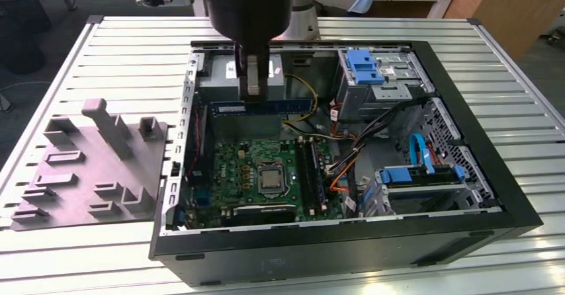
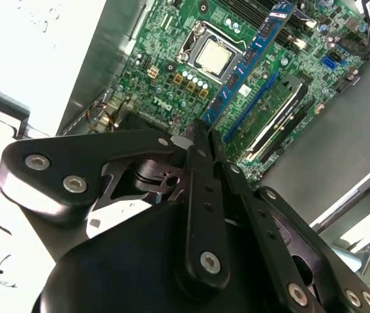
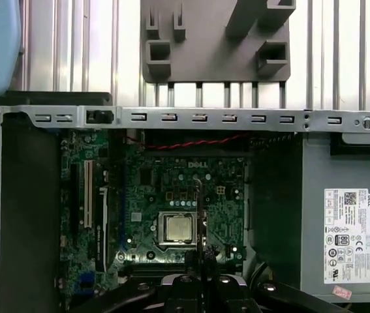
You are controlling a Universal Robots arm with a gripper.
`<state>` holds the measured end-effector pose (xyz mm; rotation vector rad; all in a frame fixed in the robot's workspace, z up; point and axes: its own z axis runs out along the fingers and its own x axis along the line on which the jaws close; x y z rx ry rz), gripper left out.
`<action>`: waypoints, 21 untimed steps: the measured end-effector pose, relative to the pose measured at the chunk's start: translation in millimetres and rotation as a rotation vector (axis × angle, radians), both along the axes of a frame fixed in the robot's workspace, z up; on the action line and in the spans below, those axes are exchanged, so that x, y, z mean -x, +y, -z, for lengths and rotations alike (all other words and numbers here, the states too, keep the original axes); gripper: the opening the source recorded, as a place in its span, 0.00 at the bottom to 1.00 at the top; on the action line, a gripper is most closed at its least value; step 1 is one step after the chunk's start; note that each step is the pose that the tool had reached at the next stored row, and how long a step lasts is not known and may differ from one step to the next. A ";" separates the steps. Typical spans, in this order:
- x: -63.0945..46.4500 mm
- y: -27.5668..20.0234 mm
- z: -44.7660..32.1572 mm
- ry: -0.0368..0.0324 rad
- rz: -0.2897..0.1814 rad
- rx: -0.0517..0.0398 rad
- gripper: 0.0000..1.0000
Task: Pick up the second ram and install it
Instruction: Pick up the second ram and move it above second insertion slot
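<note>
A: State of the claw (image 1: 254, 95)?

B: Pinched shut on the ram stick (image 1: 282, 105); fingers almost together, just the thin board between them. The second wrist view agrees; the blue stick pokes out past the tips.

A: Where's the stick?

B: In the air over the open computer case (image 1: 335, 252). In the exterior view it hangs at twelve o'clock from the processor (image 1: 269, 176); it's level, long side running nine to three; well clear of the green board (image 1: 234, 169) and not in any slot.

A: Slots?

B: Black slots (image 1: 309, 169) at three o'clock of the processor; in the second wrist view one looks to have a green stick (image 2: 273, 107) seated in it, can't be sure.

A: Anything else?

B: Grey tray (image 1: 88, 169) at nine o'clock of the case, on the slatted table (image 1: 494, 34).

A: Handling?

B: Judging by looks, it's light, stiff and card-thin; likely fragile, with small chips on the face. The faces are smooth, so it could slip or twist if held off-centre. Best hold, I'd say, is across the flat faces near mid-length, off the contact edge; the claw sits about there.
</note>
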<state>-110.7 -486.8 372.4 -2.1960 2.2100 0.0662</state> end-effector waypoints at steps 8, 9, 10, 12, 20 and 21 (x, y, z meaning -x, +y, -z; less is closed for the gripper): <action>-6.9 0.0 14.1 0.0000 0.000 0.0000 0.14; -8.2 0.0 15.6 0.0001 0.000 0.0001 0.14; -9.4 0.0 17.1 0.0000 0.000 0.0000 0.14; -10.8 0.0 20.7 0.0000 0.000 0.0000 0.14; -11.0 -0.3 33.9 0.0000 0.000 0.0000 0.14; -11.0 -0.5 35.7 0.0000 0.000 0.0000 0.14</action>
